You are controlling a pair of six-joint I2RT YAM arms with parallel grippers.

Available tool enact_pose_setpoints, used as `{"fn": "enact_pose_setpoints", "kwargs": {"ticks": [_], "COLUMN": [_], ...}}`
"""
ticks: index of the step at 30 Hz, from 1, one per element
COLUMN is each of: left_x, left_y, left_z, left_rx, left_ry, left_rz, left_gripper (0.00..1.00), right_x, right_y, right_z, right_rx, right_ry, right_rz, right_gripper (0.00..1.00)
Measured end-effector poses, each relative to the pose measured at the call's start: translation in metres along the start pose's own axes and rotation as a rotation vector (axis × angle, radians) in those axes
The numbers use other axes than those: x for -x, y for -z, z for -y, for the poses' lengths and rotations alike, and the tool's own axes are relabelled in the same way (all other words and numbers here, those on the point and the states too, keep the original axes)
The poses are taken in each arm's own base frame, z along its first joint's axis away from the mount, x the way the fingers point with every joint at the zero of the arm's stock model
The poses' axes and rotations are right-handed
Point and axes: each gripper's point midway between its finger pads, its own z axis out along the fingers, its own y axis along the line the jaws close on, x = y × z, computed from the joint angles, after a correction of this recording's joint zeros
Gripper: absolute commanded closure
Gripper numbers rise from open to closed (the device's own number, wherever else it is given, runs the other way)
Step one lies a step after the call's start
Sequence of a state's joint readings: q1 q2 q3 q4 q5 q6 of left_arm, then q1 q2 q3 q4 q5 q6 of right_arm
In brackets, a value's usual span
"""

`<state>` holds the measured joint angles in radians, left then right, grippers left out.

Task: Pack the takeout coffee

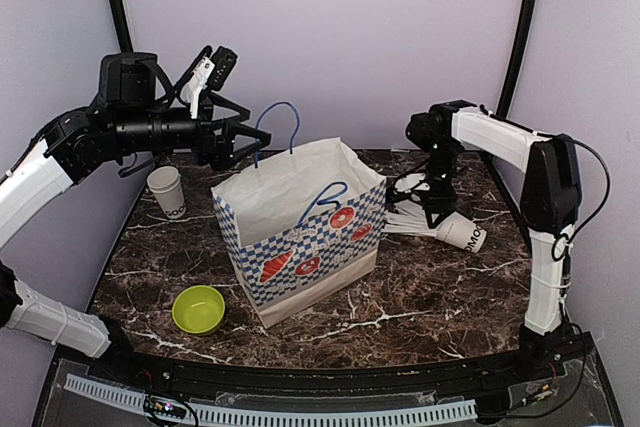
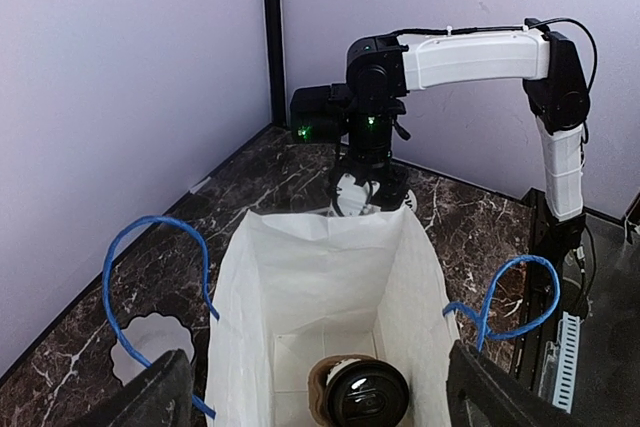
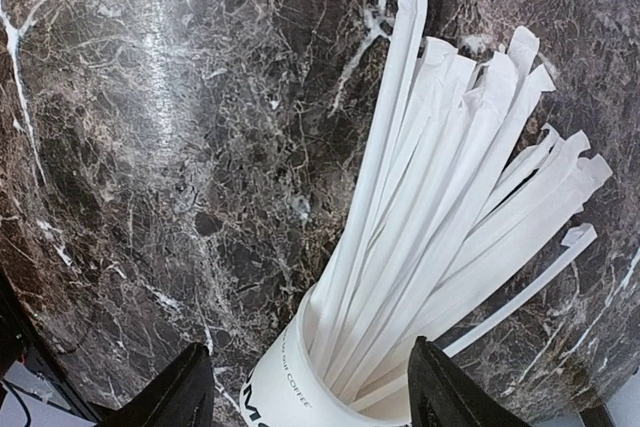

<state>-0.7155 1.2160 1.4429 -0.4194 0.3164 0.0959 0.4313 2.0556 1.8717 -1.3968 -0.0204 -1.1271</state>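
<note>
Sitting at the bottom of the white paper bag with blue checks, red prints and blue cord handles (image 1: 300, 247), the takeout coffee cup with the round black plastic lid (image 2: 365, 392) is standing lid-up. The left gripper (image 2: 320, 397) is hanging right over the bag mouth, fingers spread wide and gripping nothing.

The right gripper (image 3: 312, 387) is straddling the white paper cup stuffed with paper-wrapped straws (image 1: 468, 235), which is lying on its side just right of the bag. Can't tell if it's actually pinching it.

A white scalloped bowl (image 2: 150, 342) is sitting just beside the bag's far side. A white lettered paper cup (image 1: 167, 192) is standing far left, and a glossy lime-green round bowl (image 1: 198, 309) is sitting near left.

Everything's resting on a dark brown marble-look tabletop with white veins (image 1: 440, 297), with plain lilac walls (image 1: 350, 37) closing it in.
</note>
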Motion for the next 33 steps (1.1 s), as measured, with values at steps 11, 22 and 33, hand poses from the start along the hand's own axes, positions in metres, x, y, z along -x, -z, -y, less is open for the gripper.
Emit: {"fn": "enact_pose_setpoints", "kwargs": {"ticks": [11, 22, 33], "left_x": [-0.009, -0.018, -0.022], "left_y": [-0.002, -0.002, 0.004], "left_z": [0.002, 0.004, 0.006], "left_rx": [-0.011, -0.019, -0.019], "left_ry": [0.005, 0.008, 0.006], "left_rz": [-0.017, -0.025, -0.018], "left_gripper": [0.1, 0.1, 0.1], "right_x": [-0.018, -0.034, -0.045], "right_y": [-0.02, -0.035, -0.046], "right_z": [-0.002, -0.001, -0.007], "right_rx": [0.023, 0.037, 0.055], "right_ry": [-0.011, 0.0, 0.028], "right_rz": [-0.121, -0.24, -0.335], "right_gripper": [0.45, 0.53, 0.64]}}
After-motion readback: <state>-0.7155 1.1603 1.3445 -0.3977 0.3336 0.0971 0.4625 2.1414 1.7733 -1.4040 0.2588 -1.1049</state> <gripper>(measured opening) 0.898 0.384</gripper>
